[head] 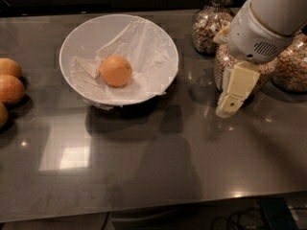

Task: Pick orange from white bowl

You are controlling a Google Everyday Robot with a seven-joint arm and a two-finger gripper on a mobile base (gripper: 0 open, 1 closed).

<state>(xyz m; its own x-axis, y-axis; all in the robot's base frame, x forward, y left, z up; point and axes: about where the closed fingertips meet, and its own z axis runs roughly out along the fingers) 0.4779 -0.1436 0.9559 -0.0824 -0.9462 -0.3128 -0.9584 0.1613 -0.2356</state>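
Note:
The orange (116, 71) lies inside the white bowl (158, 44), left of the bowl's middle, on a crumpled clear liner. The bowl stands on the dark counter at the back left. My gripper (229, 103) hangs from the white arm at the right, above the counter and well to the right of the bowl, in front of the cereal jars. Its cream-coloured fingers point down and to the left. It holds nothing that I can see.
Glass jars of cereal (207, 23) stand at the back right behind the arm. Three more oranges (9, 87) lie at the left edge of the dark counter (144, 166). The counter's front edge runs along the bottom.

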